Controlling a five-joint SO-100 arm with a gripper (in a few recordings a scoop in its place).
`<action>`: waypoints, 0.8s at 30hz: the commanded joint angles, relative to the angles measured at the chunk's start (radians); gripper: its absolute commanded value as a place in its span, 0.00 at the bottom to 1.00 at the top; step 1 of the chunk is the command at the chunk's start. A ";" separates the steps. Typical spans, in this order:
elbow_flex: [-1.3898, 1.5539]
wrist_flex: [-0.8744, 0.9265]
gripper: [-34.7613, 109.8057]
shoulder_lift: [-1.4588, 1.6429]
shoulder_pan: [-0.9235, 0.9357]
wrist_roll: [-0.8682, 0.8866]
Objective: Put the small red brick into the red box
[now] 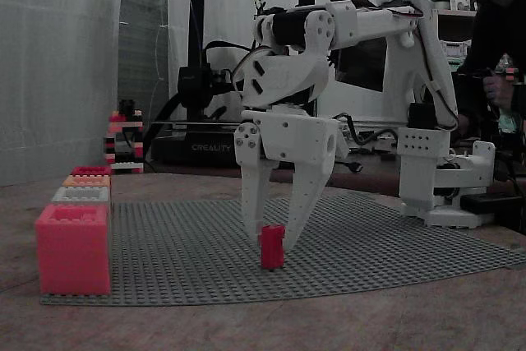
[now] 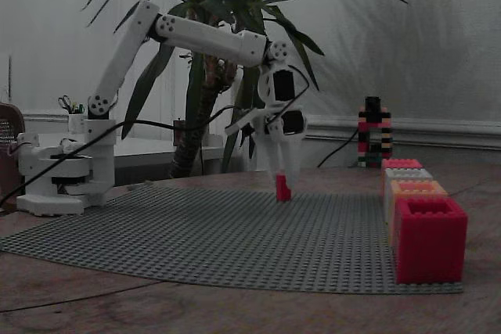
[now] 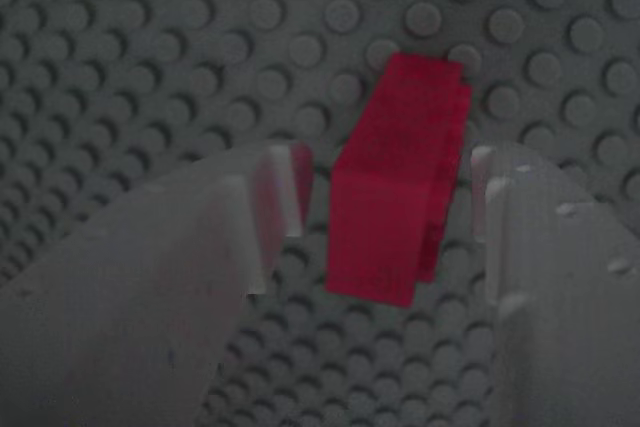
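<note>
Small red brick [image 1: 272,247] stands upright between gripper [image 1: 272,240] fingers, seemingly untouched.

Partly hidden and cropped

Far down the row of boxes, red box [image 1: 90,171] mostly hidden behind nearer ones, just its top showing. In wrist view, pincer [image 3: 385,222] fingers cropped at bottom edge, blurred; small red brick [image 3: 400,177] soft, studs unreadable, contact with fingers unclear.
</note>
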 commanded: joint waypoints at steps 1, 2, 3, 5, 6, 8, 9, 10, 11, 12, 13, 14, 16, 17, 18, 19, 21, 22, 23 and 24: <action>-0.002 0.011 0.32 0.089 0.006 0.008; 0.000 0.011 0.32 0.089 0.006 0.006; 0.000 0.011 0.32 0.089 0.006 0.005; 0.000 0.009 0.32 0.089 0.006 0.000; 0.000 0.008 0.31 0.089 0.006 -0.002; 0.000 0.005 0.31 0.089 0.006 -0.002; 0.000 0.000 0.30 0.089 0.006 -0.002; 0.000 -0.005 0.30 0.089 0.006 -0.002; 0.000 -0.009 0.29 0.089 0.006 -0.002; 0.000 -0.015 0.29 0.089 0.006 -0.003; 0.000 -0.020 0.28 0.089 0.005 -0.003; 0.000 -0.023 0.28 0.089 0.005 -0.003; 0.000 -0.029 0.27 0.087 0.005 -0.005; 0.000 -0.032 0.27 0.087 0.005 -0.005; 0.002 -0.032 0.27 0.087 0.005 -0.006; 0.002 -0.034 0.26 0.087 0.005 -0.006; 0.000 -0.037 0.26 0.087 0.005 -0.008; 0.000 -0.041 0.26 0.091 0.005 -0.009; 0.000 -0.046 0.25 0.098 0.005 -0.014; 0.000 -0.051 0.24 0.107 0.005 -0.018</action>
